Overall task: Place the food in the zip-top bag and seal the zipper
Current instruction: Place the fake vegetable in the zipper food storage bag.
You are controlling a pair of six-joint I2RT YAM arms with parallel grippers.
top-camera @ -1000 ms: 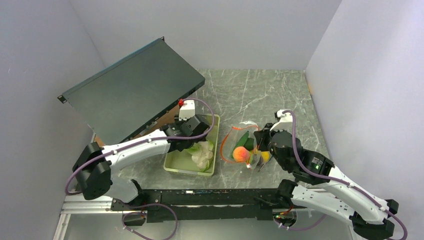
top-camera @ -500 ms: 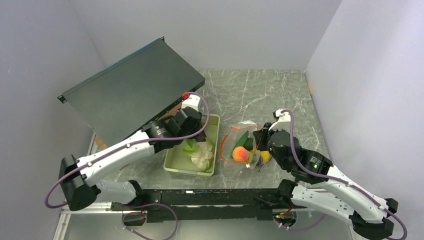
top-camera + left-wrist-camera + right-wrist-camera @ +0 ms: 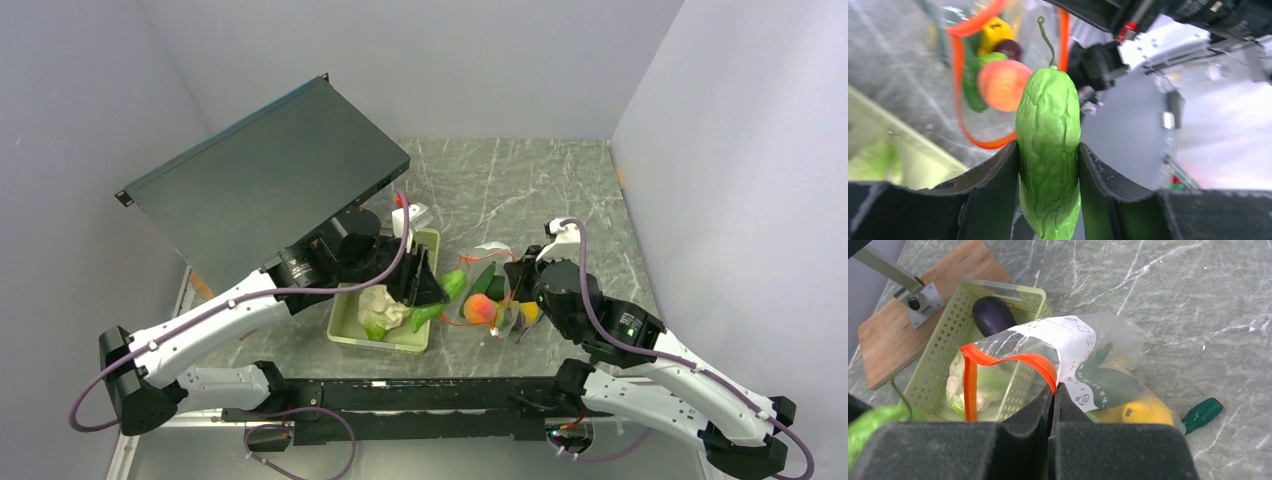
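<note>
My left gripper [image 3: 1048, 147] is shut on a green cucumber-shaped piece of food [image 3: 1048, 150], stem pointing at the bag's mouth. Seen from above, this gripper [image 3: 425, 288] hangs over the tray's right edge, with the green tip [image 3: 452, 283] just left of the zip-top bag [image 3: 497, 262]. The bag's orange-red zipper [image 3: 970, 380] stands open in a loop. My right gripper [image 3: 1054, 387] is shut on the zipper edge, holding the mouth up. Inside the bag lie a peach [image 3: 482, 309], a yellow piece [image 3: 1143, 412] and a dark green piece [image 3: 1108, 382].
The pale green tray [image 3: 352, 328] holds a white-green cabbage [image 3: 380, 305] and a dark purple eggplant [image 3: 993, 315]. A green-handled screwdriver [image 3: 1202, 414] lies right of the bag. A wooden board [image 3: 913, 335] and a tilted dark panel [image 3: 260, 180] stand at the back left.
My left arm has swung right from over the tray, carrying the green piece to the bag's mouth. The cabbage has shifted left in the tray. The right gripper has held still.
</note>
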